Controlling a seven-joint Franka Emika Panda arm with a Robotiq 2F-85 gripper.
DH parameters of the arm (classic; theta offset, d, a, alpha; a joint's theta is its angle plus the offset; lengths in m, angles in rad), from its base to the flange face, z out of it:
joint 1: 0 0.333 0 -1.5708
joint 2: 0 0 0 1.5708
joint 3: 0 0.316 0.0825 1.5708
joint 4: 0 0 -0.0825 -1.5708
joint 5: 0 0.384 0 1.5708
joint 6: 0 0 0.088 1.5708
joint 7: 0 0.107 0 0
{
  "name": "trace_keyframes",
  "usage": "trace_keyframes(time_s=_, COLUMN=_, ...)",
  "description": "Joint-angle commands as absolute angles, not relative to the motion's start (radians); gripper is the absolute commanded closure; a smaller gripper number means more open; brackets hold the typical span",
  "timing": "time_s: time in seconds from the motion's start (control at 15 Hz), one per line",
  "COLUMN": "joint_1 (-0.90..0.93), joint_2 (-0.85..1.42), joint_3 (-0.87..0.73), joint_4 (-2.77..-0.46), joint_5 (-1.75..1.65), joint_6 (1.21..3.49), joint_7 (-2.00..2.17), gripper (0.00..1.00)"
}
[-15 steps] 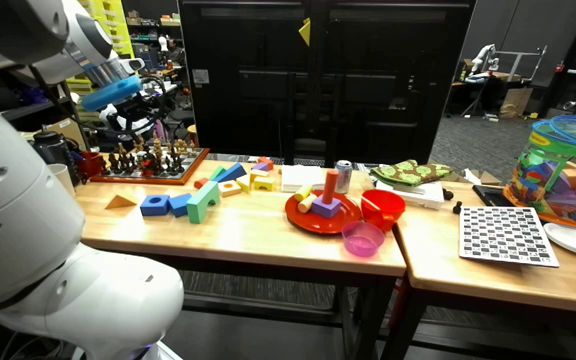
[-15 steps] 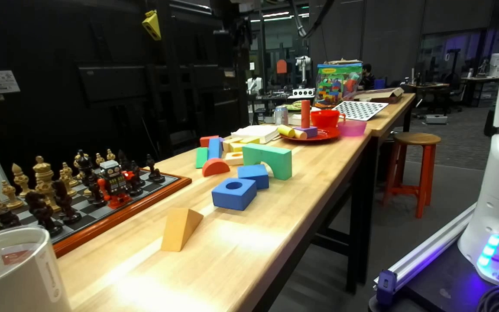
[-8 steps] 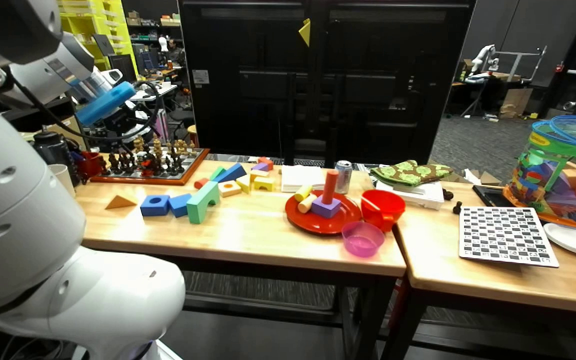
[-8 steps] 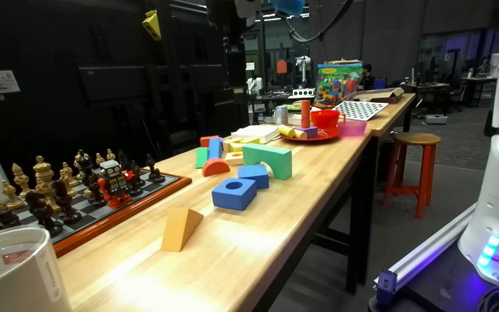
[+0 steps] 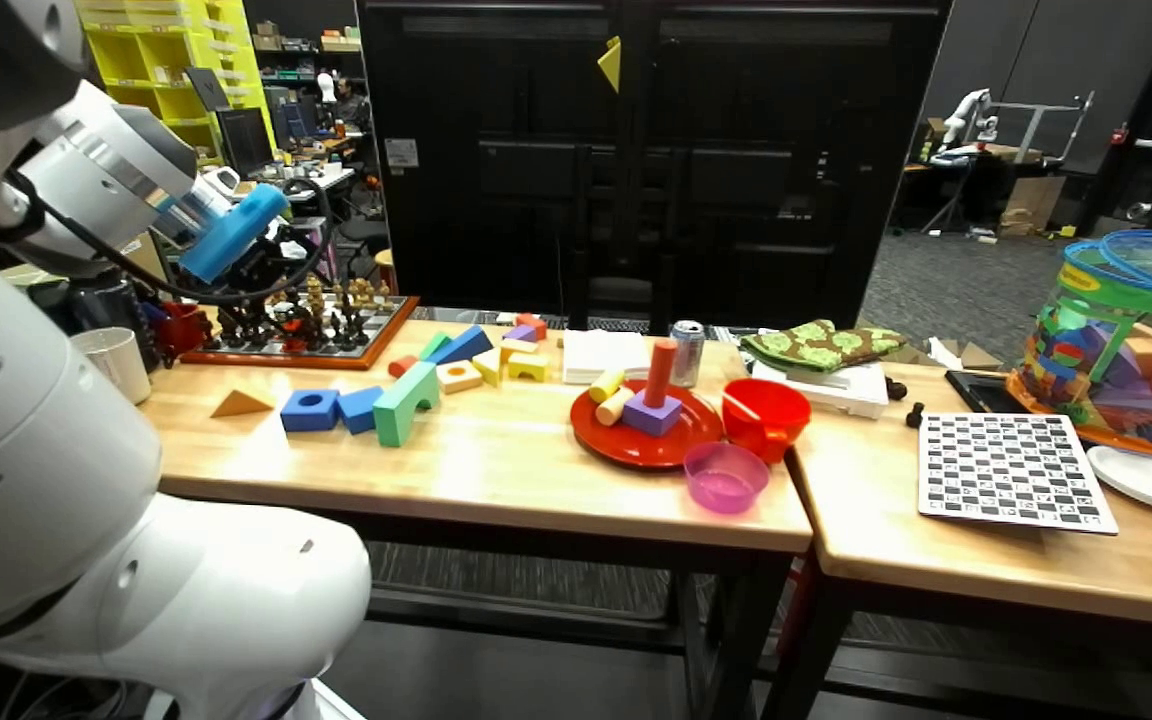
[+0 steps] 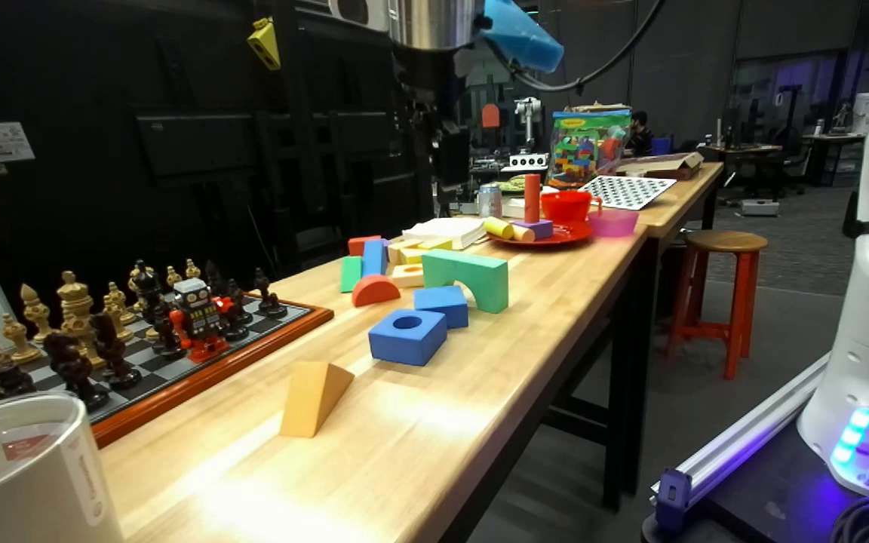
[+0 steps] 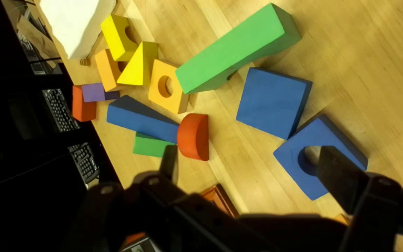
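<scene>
1. Half-round [image 7: 189, 139], below the arch's [image 7: 234, 50] left end in the wrist view: needs clearance.
2. Tool [image 7: 248, 161], below the arch: spread wide, empty; best lowered straight, slowly.
3. Blue block [image 7: 273, 103], below the arch's right end: flat sides suit a square grip.
4. Holed block [image 7: 311, 138], farther below right of the arch: one jaw hides part of it, so centre first.

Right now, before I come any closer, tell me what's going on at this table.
A white robot arm holds its jaws wide open above a light wooden table, gripping nothing. Close to them in the wrist view, untouched, are a blue square block with a round hole and a red half-round block. Farther along, a red round plate bears a red cylinder standing on a purple rectangular block.
</scene>
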State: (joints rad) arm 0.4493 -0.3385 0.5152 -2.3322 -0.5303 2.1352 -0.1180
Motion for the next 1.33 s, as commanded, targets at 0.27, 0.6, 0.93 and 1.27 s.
trace_keyframes(time_s=0.27, joint_1=0.457, joint_2=-0.360, joint_3=0.449, joint_4=-2.393, joint_5=-0.565, joint_6=2.255, joint_7=-0.318, gripper=0.00)
trace_keyframes(time_s=0.6, joint_1=0.468, joint_2=-0.332, joint_3=0.413, joint_4=-2.391, joint_5=-0.541, joint_6=2.327, joint_7=-0.482, gripper=0.00)
trace_keyframes(time_s=0.93, joint_1=0.454, joint_2=-0.311, joint_3=0.419, joint_4=-2.383, joint_5=-0.547, joint_6=2.339, joint_7=-0.505, gripper=0.00)
trace_keyframes(time_s=1.27, joint_1=0.456, joint_2=-0.305, joint_3=0.419, joint_4=-2.383, joint_5=-0.547, joint_6=2.345, joint_7=-0.514, gripper=0.00)
